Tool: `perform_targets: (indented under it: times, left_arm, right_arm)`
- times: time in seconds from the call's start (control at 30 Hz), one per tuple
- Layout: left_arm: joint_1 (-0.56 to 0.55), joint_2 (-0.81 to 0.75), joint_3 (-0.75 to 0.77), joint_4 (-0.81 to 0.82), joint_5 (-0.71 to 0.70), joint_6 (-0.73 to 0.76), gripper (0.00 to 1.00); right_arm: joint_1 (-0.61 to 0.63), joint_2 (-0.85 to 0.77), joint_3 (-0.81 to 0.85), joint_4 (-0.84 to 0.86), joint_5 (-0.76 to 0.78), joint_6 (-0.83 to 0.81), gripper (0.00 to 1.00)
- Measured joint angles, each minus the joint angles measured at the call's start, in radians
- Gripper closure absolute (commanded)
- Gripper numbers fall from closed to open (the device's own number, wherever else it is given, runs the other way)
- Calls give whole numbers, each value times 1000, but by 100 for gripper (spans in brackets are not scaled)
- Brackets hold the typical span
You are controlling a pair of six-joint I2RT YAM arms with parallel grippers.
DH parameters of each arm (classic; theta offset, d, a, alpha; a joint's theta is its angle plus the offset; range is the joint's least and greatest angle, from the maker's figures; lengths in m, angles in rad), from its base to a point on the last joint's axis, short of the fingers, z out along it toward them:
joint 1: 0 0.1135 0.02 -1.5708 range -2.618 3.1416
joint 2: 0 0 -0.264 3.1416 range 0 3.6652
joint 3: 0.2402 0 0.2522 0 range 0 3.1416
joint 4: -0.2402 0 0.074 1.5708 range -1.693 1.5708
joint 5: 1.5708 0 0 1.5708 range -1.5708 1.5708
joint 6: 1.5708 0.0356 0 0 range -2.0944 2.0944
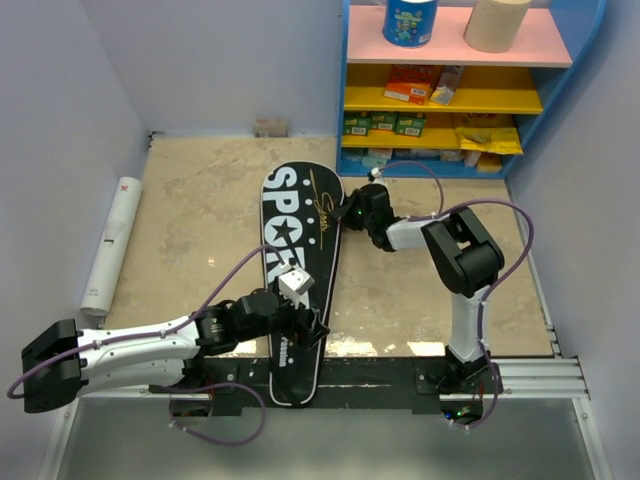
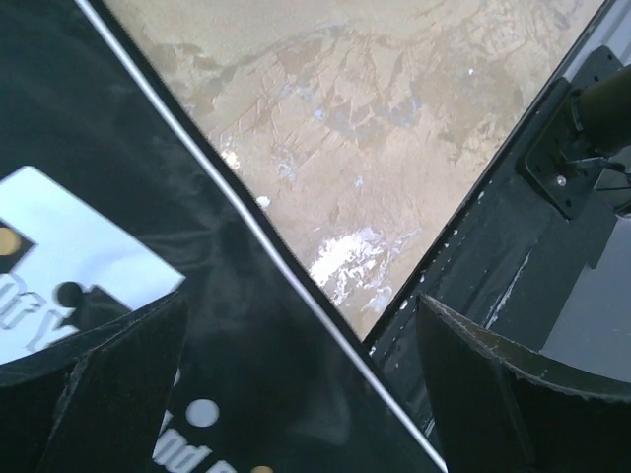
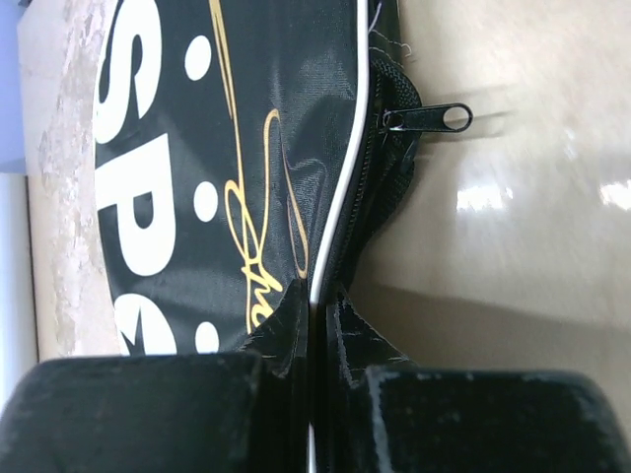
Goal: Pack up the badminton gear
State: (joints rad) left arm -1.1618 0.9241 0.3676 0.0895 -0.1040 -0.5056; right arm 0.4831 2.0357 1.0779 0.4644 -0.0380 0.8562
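Right wrist view is showing the right gripper (image 3: 314,367) clenching the white-piped edge of the black bag (image 3: 197,148). Left gripper (image 2: 301,310) is hanging wide open over the bag's narrow end by the near edge of the table (image 1: 430,300), its surface showing on both sides.

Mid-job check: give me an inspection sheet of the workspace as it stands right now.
Surface: beige stone-look table, glare patches.
Job's things: black bag lengthwise mid-table, zip pull at its edge; white tube at the left edge; rackets, shuttlecocks not seen.
Clutter: small brown item by the back wall, unclear.
Grippers: left gripper open over the bag's narrow end; right gripper shut on the bag's edge near the zip pull.
Cables: purple cables loop along both arms.
Surroundings: stocked shelf back right.
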Motion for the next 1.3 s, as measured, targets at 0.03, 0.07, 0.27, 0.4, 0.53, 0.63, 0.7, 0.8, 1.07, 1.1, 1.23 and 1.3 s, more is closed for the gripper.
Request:
perform_targets:
  times: [0.03, 0.07, 0.27, 0.4, 0.53, 0.63, 0.7, 0.8, 1.07, 1.1, 1.23, 1.3]
  left_arm:
    - [0, -1, 0, -9, -2, -2, 0]
    - [0, -2, 0, -16, -5, -4, 0]
    - [0, -5, 0, -46, -21, -8, 0]
    - [0, -5, 3, -63, -30, -7, 0]
    - [-1, 10, 18, -62, -29, -7, 0]
    - [-6, 46, 39, -59, -24, -6, 0]
    - [-12, 66, 48, -55, -23, -5, 0]
    - [-21, 84, 67, -65, -30, 1, 0]
    - [-147, 201, 170, -129, -187, -10, 0]
    - [-166, 236, 181, -142, -223, -15, 0]
    - [-232, 414, 245, -219, -377, -61, 0]
    - [-257, 497, 277, -235, -438, -73, 0]
  right_arm:
    - [-1, -19, -26, 3, 5, 2, 100]
    - [0, -46, -58, 2, 16, 4, 100]
    - [-2, -306, -256, -137, 149, 23, 100]
    - [-6, -529, -387, -269, 294, 110, 100]
    - [-6, -692, -475, -428, 449, 264, 100]
    - [-6, -697, -476, -547, 546, 414, 100]
    - [-6, -678, -470, -611, 589, 509, 100]
    - [-7, -616, -431, -700, 644, 649, 100]
    - [-39, -472, -256, -768, 705, 753, 100]
    - [-41, -470, -250, -768, 711, 756, 100]
    - [-44, -470, -247, -778, 735, 755, 100]
    - [-45, -470, -247, -780, 737, 753, 100]
